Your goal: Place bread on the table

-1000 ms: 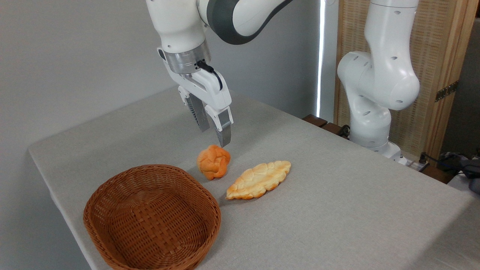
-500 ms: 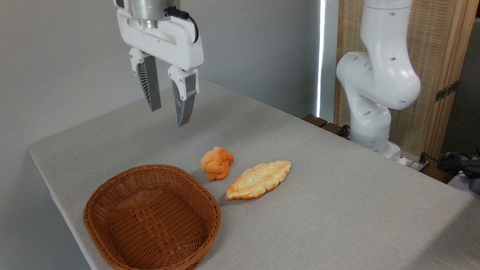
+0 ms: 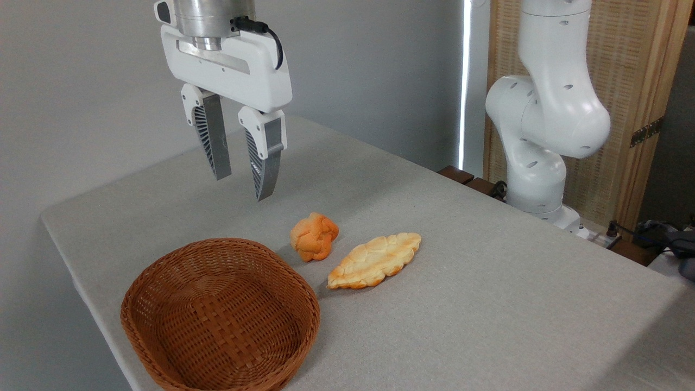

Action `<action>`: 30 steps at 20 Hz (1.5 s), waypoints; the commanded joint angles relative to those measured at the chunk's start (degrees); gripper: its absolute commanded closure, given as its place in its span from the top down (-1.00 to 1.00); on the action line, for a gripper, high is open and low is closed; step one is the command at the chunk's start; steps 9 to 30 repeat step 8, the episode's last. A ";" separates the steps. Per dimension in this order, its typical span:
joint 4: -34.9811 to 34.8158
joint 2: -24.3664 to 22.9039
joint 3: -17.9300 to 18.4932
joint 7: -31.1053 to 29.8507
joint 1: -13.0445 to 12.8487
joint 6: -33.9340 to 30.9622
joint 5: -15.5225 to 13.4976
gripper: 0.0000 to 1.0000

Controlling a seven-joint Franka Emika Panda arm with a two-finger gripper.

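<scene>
The bread [image 3: 314, 236], a small knobbly golden-orange bun, rests on the light grey table [image 3: 488, 282] just behind the basket's far rim. My gripper [image 3: 242, 186] hangs open well above the table, up and to the left of the bun, with nothing between its ribbed fingers [image 3: 265, 168]. It touches neither the bun nor the table.
An empty brown wicker basket [image 3: 220, 316] stands at the front left of the table. A longer flat leaf-shaped golden pastry [image 3: 374, 260] lies right of the bun. The arm's white base [image 3: 535, 157] rises at the table's far right edge.
One second ago the gripper's fingertips were right at the bun's top; it then rose and swung left, turning its jaws toward the camera. The bun stays on the table.
</scene>
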 commanded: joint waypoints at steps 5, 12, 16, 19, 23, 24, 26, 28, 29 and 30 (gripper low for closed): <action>2.92 0.21 0.54 4.91 0.03 -6.65 -0.02 1.00; 2.92 0.21 0.63 5.10 0.03 -6.65 -0.10 1.00; 2.92 0.21 0.63 5.10 0.03 -6.65 -0.10 1.00; 2.92 0.21 0.63 5.10 0.03 -6.65 -0.10 1.00; 2.92 0.21 0.63 5.10 0.03 -6.65 -0.10 1.00; 2.92 0.21 0.63 5.10 0.03 -6.65 -0.10 1.00; 2.92 0.21 0.63 5.10 0.03 -6.65 -0.10 1.00; 2.92 0.21 0.63 5.10 0.03 -6.65 -0.10 1.00; 2.92 0.21 0.63 5.10 0.03 -6.65 -0.10 1.00; 2.92 0.21 0.63 5.10 0.03 -6.65 -0.10 1.00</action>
